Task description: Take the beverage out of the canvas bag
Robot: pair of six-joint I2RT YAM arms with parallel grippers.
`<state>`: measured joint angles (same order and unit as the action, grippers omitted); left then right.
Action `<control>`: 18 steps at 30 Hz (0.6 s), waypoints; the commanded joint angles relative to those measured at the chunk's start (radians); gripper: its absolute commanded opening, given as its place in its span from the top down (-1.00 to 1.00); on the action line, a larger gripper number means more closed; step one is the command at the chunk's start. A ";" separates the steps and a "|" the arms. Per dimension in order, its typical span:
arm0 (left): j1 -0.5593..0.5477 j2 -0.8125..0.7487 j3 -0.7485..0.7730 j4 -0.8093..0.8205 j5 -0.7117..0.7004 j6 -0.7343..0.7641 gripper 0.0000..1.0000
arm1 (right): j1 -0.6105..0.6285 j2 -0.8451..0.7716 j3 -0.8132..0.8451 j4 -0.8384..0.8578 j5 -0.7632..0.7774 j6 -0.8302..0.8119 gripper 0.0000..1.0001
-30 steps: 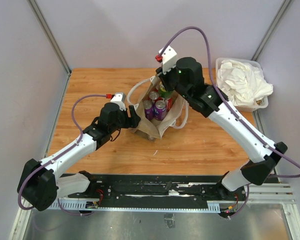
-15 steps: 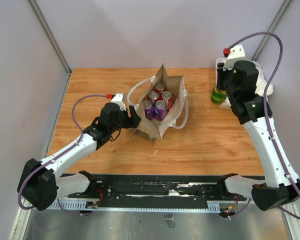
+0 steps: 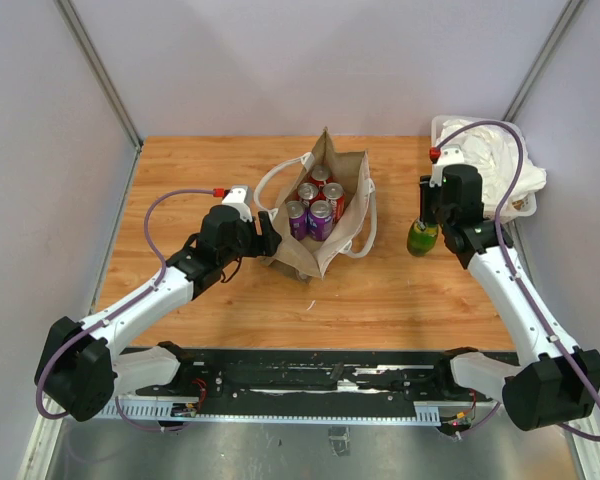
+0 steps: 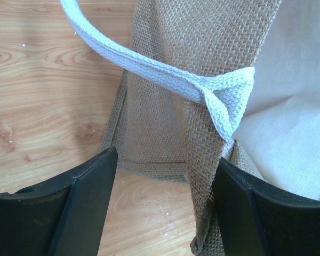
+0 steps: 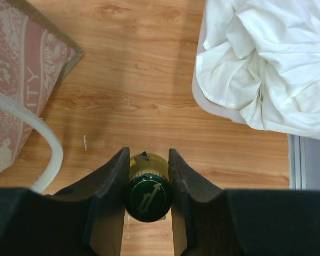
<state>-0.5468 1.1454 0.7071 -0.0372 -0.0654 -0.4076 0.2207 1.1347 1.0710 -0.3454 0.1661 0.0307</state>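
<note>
The canvas bag [image 3: 305, 258] stands open at the table's middle, with several purple and red cans [image 3: 311, 213] upright inside. My left gripper [image 3: 270, 232] is at the bag's left side. In the left wrist view it [image 4: 165, 160] is open, with a burlap fold of the bag [image 4: 202, 176] against the right finger and a white strap handle [image 4: 149, 66] above. My right gripper [image 3: 425, 225] is to the right of the bag, shut on the cap of a green bottle [image 3: 421, 240] held upright. In the right wrist view the fingers [image 5: 148, 154] clamp the bottle [image 5: 147, 197] over bare wood.
A clear plastic tub [image 3: 442, 128] of white cloths [image 3: 485, 165] stands at the back right, close to the right gripper; it also shows in the right wrist view [image 5: 202, 101]. The bag's printed side [image 5: 21, 64] and a white handle loop [image 5: 50, 146] lie left of the bottle.
My right arm lifted the green bottle out of the bag, swung it to the far right by the tub, then brought it forward and lower. The left arm has not moved.
</note>
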 commanded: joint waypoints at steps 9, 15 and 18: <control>-0.023 0.016 0.012 -0.128 0.031 0.037 -0.47 | -0.061 0.089 -0.034 0.347 -0.063 0.071 0.99; -0.024 0.019 0.008 -0.124 0.032 0.035 -0.47 | -0.065 0.155 -0.034 0.383 -0.067 0.074 0.99; -0.024 0.018 0.007 -0.127 0.030 0.036 -0.49 | -0.065 0.168 -0.038 0.381 -0.058 0.074 0.98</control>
<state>-0.5468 1.1454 0.7181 -0.0551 -0.0658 -0.4011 0.1703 1.3212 1.0164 -0.1078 0.1036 0.0872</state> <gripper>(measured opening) 0.741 0.329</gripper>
